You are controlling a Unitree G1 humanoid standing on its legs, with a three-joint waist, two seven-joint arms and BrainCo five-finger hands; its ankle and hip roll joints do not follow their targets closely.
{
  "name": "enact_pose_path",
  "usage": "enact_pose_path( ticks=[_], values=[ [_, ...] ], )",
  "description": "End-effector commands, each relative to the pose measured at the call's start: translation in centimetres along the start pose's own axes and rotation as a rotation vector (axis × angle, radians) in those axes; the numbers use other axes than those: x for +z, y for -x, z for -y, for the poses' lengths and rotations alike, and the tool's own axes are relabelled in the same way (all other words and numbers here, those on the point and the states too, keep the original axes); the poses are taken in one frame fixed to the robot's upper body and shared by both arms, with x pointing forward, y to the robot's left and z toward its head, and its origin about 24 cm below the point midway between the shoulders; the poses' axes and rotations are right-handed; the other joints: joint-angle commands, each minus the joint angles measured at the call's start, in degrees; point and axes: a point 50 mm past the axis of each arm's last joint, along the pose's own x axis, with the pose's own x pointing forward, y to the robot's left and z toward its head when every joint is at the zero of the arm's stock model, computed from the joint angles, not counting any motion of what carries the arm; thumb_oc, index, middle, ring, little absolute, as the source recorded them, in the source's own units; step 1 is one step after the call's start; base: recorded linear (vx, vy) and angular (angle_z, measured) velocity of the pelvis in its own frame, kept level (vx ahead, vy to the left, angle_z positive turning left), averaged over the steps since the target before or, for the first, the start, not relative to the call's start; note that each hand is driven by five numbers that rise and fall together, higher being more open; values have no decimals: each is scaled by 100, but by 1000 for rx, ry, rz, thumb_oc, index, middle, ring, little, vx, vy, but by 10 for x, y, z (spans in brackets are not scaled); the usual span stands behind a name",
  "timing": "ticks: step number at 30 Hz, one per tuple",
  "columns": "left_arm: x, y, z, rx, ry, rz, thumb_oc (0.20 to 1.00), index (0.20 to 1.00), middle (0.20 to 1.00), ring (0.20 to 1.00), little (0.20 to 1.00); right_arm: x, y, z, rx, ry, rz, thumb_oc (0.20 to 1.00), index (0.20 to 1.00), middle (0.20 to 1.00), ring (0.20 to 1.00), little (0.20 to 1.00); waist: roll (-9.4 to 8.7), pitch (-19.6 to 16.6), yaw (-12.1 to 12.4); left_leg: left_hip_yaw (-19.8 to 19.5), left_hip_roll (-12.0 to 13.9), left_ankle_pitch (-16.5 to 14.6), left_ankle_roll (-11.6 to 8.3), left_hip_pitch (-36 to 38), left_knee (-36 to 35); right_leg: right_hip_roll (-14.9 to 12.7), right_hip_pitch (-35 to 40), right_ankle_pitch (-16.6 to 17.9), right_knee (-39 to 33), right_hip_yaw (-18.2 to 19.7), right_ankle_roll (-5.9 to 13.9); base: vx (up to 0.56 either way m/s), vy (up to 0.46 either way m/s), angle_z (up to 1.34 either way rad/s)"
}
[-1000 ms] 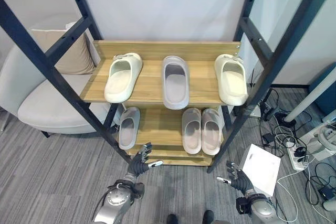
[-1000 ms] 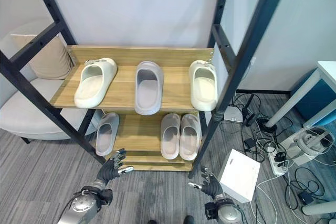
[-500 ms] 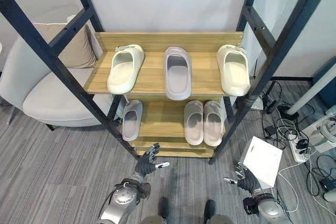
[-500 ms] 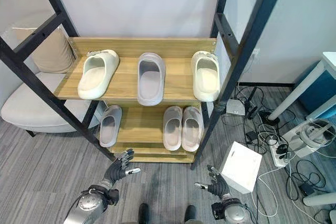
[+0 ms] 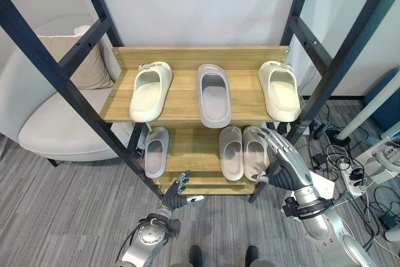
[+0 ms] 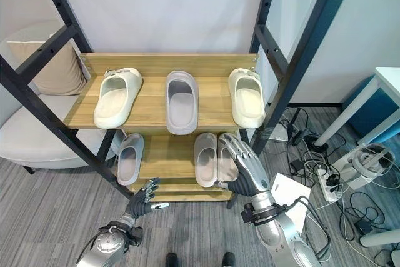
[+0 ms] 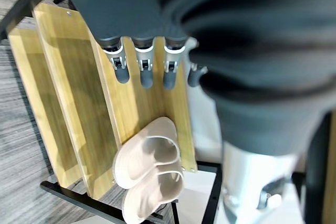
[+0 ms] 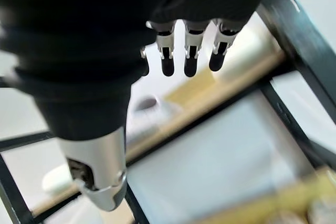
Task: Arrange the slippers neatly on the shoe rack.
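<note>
Rising right hand (image 5: pixel 286 166) before lower slippers (image 5: pixel 243 152).

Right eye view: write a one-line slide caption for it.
Open right hand raised before the lower shelf's slipper pair; three slippers sit on the upper shelf.

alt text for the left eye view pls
The robot's open right hand rises in front of a pair of grey slippers on a wooden shoe rack; three more slippers sit on the shelf above.
</note>
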Motion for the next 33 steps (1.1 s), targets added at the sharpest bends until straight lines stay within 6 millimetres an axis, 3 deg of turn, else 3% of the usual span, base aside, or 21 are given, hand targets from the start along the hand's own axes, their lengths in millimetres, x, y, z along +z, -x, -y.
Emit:
enact_pose_path(
  ticks=[1,2,4,5,10,13,24,33],
  values=[
    [26,-12,7,-10,-11,143,1000,1000,1000,1000,1000,18,-34,25,-184,117,207,1000,1000,1000,1000,1000,81,-10,136,-175,91,-1160,153,454,3,170,704,-1283,177,-98,108,38,7,-4],
    [25,-12,9,-20,-3,142,1000,1000,1000,1000,1000,21,-50,32,-246,150,236,1000,1000,1000,1000,1000,73,-39,202,-207,78,-1164,158,471,3,177,724,-1284,180,-102,104,31,8,1],
    [26,-13,9,-21,0,143,1000,1000,1000,1000,1000,22,-60,38,-290,164,246,1000,1000,1000,1000,1000,67,-31,228,-217,71,-1165,162,476,3,176,728,-1284,183,-106,101,19,12,0],
    [25,-12,10,-26,11,140,1000,1000,1000,1000,1000,23,-77,50,-363,185,259,1000,1000,1000,1000,1000,56,-57,313,-256,56,-1167,169,478,3,181,737,-1277,184,-119,98,38,24,0],
    [24,-11,7,-31,20,138,1000,1000,1000,1000,1000,21,-104,68,-454,223,260,1000,1000,1000,1000,1000,11,-55,463,-315,29,-1174,182,473,3,176,753,-1259,183,-152,98,45,22,5],
    [20,-8,2,-46,28,121,1000,1000,1000,1000,1000,6,-135,93,-532,304,194,1000,1000,1000,1000,1000,-99,-68,792,-458,-23,-1172,192,442,3,172,771,-1235,202,-261,121,67,30,19],
    [18,-7,-7,-58,19,109,1000,1000,1000,1000,1000,-21,-165,112,-554,283,40,1000,1000,1000,1000,1000,-276,46,1275,-759,-145,-1122,215,217,3,131,721,-1176,192,-548,186,48,37,17],
    [27,-10,-10,-42,31,144,1000,1000,1000,1000,1000,-31,-183,93,-460,202,-60,1000,1000,1000,1000,1000,-346,189,1579,-898,-225,-1091,244,-89,45,71,608,-1045,104,-777,239,25,41,10]
  ],
)
